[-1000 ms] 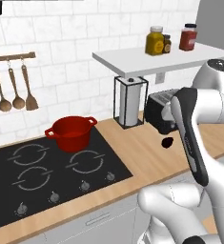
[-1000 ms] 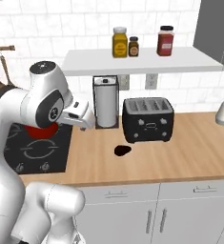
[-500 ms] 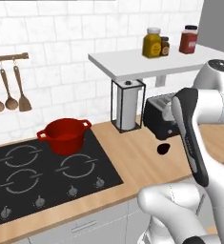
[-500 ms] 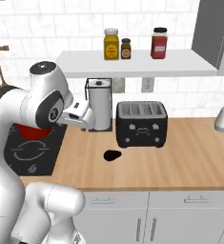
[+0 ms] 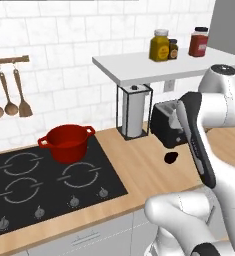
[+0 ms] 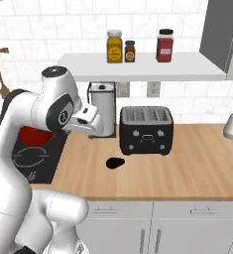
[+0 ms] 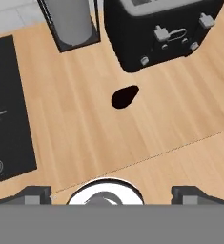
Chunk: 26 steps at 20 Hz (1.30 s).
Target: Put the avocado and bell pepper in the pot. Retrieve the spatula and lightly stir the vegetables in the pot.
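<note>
- Hand view looks down on the wooden counter (image 7: 147, 143); my gripper (image 7: 111, 193) hangs above it with its two dark fingertips (image 7: 35, 194) spread wide apart and nothing between them.
- Ahead of my fingers, well clear of them, lies the avocado (image 7: 124, 96), a small dark, almost black oval flat on the wood.
- Just beyond the avocado stands the black toaster (image 7: 161, 28), near it but not touching.
- Beside the toaster, further round to my left, is the paper towel holder (image 7: 70, 24).
- The black cooktop (image 7: 8, 105) runs along the left edge of my view.
- From the left base view, the pot (image 5: 66, 142) sits on the cooktop's back corner, well apart from my hand and from the avocado (image 5: 172, 157).
- In the right base view the pot (image 6: 34, 135) is mostly hidden behind my arm, and the avocado (image 6: 115, 162) lies in front of the toaster's left end.
- I cannot make out the bell pepper or the grey spatula.
</note>
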{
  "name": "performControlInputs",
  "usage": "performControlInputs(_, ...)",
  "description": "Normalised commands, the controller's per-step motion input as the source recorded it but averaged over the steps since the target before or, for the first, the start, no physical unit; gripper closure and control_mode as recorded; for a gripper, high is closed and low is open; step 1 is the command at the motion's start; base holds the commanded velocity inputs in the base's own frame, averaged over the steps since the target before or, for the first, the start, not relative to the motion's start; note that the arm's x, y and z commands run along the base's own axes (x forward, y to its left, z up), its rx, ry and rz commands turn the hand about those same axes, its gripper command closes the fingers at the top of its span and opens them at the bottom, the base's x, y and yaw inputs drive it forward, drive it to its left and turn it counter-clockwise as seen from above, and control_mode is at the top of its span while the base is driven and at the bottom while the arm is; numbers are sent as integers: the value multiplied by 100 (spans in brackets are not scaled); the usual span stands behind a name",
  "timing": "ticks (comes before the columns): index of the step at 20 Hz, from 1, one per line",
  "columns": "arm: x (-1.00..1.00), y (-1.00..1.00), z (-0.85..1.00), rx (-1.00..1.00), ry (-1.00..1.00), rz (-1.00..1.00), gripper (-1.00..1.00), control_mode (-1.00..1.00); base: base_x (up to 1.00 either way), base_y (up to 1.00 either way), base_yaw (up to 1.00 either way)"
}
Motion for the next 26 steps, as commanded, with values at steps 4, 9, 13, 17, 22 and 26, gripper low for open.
performControlInputs(4,48,-59,-55,0,48,0,-100,-100,0,0,0)
performControlInputs(9,65,-24,-64,2,32,0,-100,-100,0,0,0)
performControlInputs(13,63,0,-68,5,7,-4,-100,-100,0,0,0)
performControlInputs(17,44,0,-60,5,0,-1,-100,-100,0,0,0)
performControlInputs(22,17,0,-58,0,-2,-2,-100,-100,0,0,0)
performControlInputs(26,21,-1,-65,-6,-2,-7,-100,-100,0,0,0)
